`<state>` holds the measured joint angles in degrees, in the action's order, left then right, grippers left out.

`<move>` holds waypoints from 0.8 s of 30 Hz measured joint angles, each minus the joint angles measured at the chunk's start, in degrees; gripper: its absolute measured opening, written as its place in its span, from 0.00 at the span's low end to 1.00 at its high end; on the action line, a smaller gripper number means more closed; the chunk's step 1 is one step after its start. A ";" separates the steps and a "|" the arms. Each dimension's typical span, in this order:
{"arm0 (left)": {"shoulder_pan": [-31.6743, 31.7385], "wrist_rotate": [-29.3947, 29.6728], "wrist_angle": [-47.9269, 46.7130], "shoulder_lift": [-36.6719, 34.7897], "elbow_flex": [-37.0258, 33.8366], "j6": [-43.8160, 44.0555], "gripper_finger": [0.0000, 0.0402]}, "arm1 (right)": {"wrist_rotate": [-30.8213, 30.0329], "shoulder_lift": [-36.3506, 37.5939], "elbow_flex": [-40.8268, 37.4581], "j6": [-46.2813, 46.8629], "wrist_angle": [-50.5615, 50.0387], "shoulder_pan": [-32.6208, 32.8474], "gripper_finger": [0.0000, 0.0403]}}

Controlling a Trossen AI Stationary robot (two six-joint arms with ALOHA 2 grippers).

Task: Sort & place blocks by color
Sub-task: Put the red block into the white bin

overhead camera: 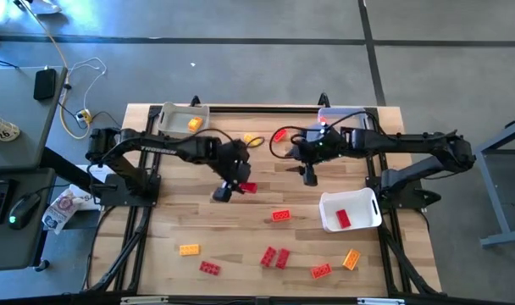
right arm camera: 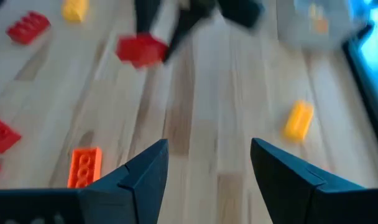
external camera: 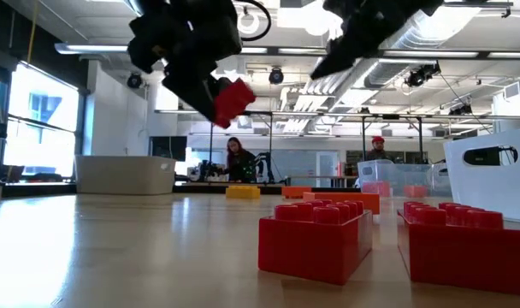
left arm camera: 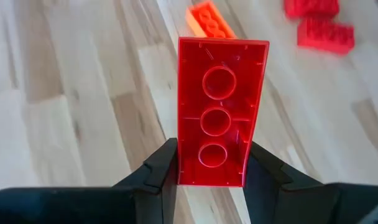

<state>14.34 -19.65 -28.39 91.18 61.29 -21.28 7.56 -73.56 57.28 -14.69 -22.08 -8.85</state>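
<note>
My left gripper [overhead camera: 228,188] hangs over the table's middle, shut on a red block [overhead camera: 247,187] that also shows raised in the low view [external camera: 233,99]. My right gripper [overhead camera: 309,176] hovers open right of centre and holds nothing. Loose blocks lie flat on the wood: an orange-red one [overhead camera: 280,215], two red ones [overhead camera: 275,257], a yellow-orange one [overhead camera: 189,249], a red one [overhead camera: 211,268], and two near the right front [overhead camera: 321,270] [overhead camera: 351,259]. A yellow block [overhead camera: 252,140] lies near the far edge. One yellow block [overhead camera: 194,124] sits in the far-left tray, one red block [overhead camera: 343,219] in the right tray. My left gripper pinches the red block between its two fingers [left arm camera: 158,171], which sit on its two long sides near one end [left arm camera: 209,174]. The hollow underside faces the wrist camera and the rest of the block juts out past the fingertips. The block is lifted clear of the table.
A white tray [overhead camera: 174,118] stands at the far left, a clear tray [overhead camera: 335,113] at the far right, and a white tray [overhead camera: 359,203] at the right edge. Cables loop between the arms near the far edge. Bare wood lies left of the block cluster.
</note>
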 joint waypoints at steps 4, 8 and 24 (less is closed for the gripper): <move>1.92 -2.15 0.42 0.00 1.77 0.06 0.27 | -0.01 0.00 0.02 -3.23 6.61 1.18 0.53; 3.29 -2.28 1.56 0.00 2.99 0.04 0.27 | 1.02 0.00 0.02 -7.47 10.79 1.92 0.53; 4.80 -19.19 6.53 0.00 6.41 8.59 0.27 | 15.96 -3.92 0.09 -15.37 20.44 2.17 0.53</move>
<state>19.14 -38.84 -21.87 91.18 67.70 -12.69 23.52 -77.48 57.36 -30.06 -1.63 -6.68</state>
